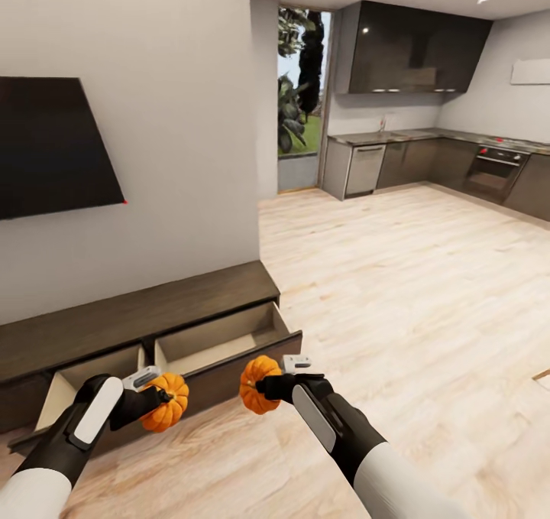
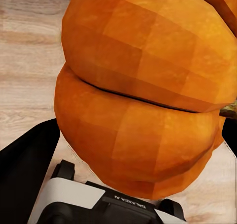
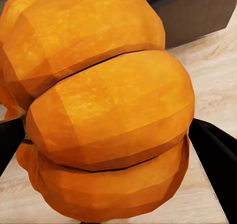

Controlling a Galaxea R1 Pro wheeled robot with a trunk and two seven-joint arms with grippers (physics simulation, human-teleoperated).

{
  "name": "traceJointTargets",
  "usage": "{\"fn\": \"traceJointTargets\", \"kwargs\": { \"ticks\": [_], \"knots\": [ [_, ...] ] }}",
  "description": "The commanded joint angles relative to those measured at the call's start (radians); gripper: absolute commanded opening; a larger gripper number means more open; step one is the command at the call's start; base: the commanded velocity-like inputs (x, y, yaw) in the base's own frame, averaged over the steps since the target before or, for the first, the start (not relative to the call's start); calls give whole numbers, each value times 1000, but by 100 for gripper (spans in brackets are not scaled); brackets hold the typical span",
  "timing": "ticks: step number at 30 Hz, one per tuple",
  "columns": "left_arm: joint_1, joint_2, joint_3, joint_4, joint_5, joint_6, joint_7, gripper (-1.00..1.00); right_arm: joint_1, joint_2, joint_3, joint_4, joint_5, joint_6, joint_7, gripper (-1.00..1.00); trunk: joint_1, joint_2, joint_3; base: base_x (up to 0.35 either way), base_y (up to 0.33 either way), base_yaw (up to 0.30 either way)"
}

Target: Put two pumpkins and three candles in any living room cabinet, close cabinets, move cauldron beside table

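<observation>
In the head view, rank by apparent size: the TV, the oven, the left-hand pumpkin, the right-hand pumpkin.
1. TV, by far the largest.
2. Oven, though it is far across the room.
3. Left-hand pumpkin and right-hand pumpkin: they look about alike, so unranked.

Wall TV [image 1: 50, 146]; kitchen oven [image 1: 496, 169]; pale wood floor [image 1: 412, 297].

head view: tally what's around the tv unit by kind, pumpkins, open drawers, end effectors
Bright-orange ribbed round pumpkins: 2, one in the left end effector, one in the right end effector
Open drawers of the long dark-brown wood TV unit: 2
End effectors: 2
Total: 6
</observation>
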Motion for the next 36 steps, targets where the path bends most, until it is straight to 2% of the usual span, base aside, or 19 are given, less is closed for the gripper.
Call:
{"fn": "traceJointTargets", "kwargs": {
  "ticks": [1, 7, 36],
  "knots": [
    [0, 0, 0, 0, -2, 0, 2, -100, 0, 0, 0, 0, 0, 0, 0, -100, 0, 0, -2, 262, -208, 116],
    [0, -1, 2, 0, -2, 0, 2, -100, 0, 0, 0, 1, 0, -1, 0, -100, 0, 0, -11, 129, -114, 115],
    [0, -1, 1, 0, -2, 2, 2, -100, 0, 0, 2, 0, 2, -1, 2, -100, 0, 0, -55, 2, -2, 115]
  ]
}}
